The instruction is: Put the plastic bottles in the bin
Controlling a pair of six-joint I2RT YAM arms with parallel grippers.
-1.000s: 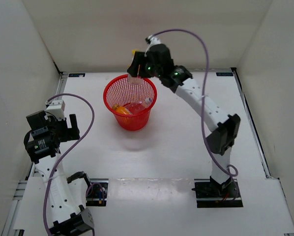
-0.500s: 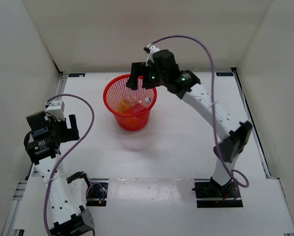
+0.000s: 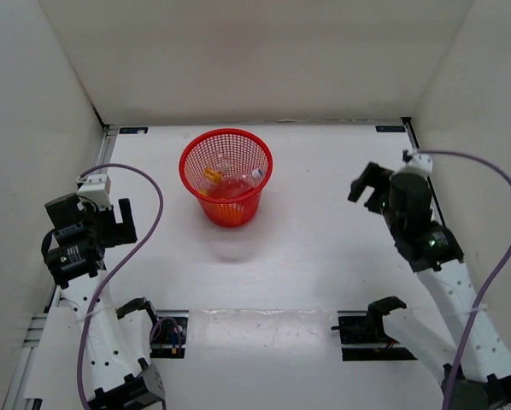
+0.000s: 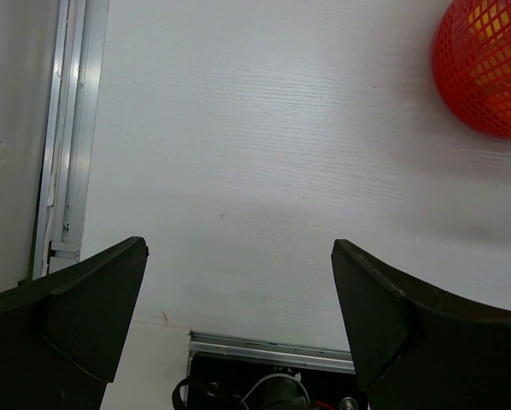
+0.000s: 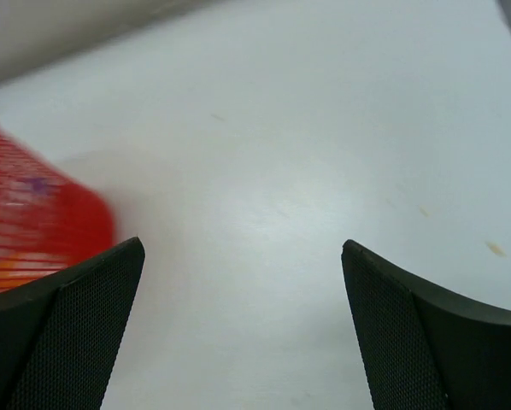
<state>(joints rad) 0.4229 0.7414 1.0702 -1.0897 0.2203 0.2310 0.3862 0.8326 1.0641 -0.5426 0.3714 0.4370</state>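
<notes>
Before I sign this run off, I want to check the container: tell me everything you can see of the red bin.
The bin is a round red basket of what looks like plastic, its open-mesh walls tapering from a wide rim to a narrower base. It stands upright on the white table, toward the back and left of centre. Inside lie plastic bottles, with some orange showing among them. Nothing but the table and the bottles touches it.

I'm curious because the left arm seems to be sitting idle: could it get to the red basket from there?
Probably yes: nothing stands on the table between the left gripper and the bin, and its jaws are open.
</notes>
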